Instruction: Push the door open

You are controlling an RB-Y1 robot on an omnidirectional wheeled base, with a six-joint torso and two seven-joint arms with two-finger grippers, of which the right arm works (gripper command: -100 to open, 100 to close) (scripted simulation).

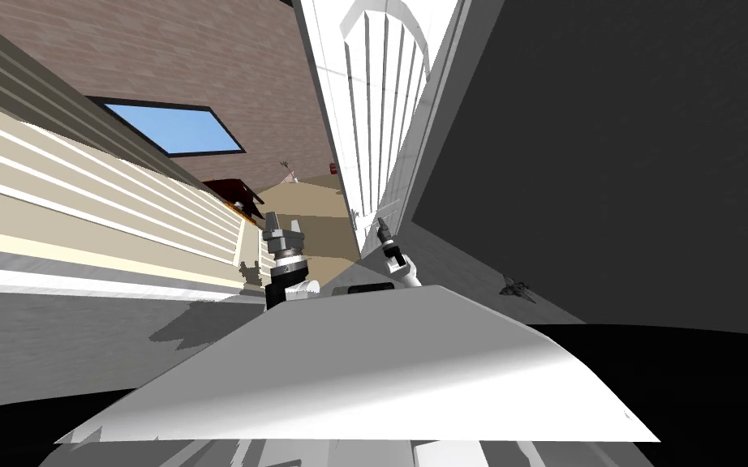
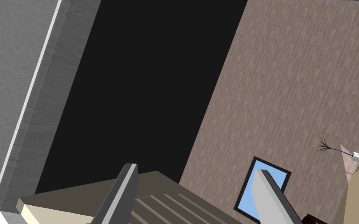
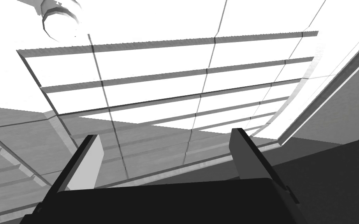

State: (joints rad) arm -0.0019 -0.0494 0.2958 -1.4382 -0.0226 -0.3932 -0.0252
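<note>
Door [image 1: 376,122] stands straight ahead of my right claw [image 3: 164,134], close before the fingertips, though I cannot tell whether they touch. Its tall white slab runs upright and is partly ajar. My right arm is the nearer one, its jaws spread wide and empty. The panel is flat and white, with grey gridded bars under an arched top and a round knob [image 3: 58,21] off to one side. My left claw [image 1: 281,220] hangs beside the right, also wide.

I am looking over every surface in sight, and nothing readable is showing anywhere: no lettering, label, brand name, number or sign.
</note>
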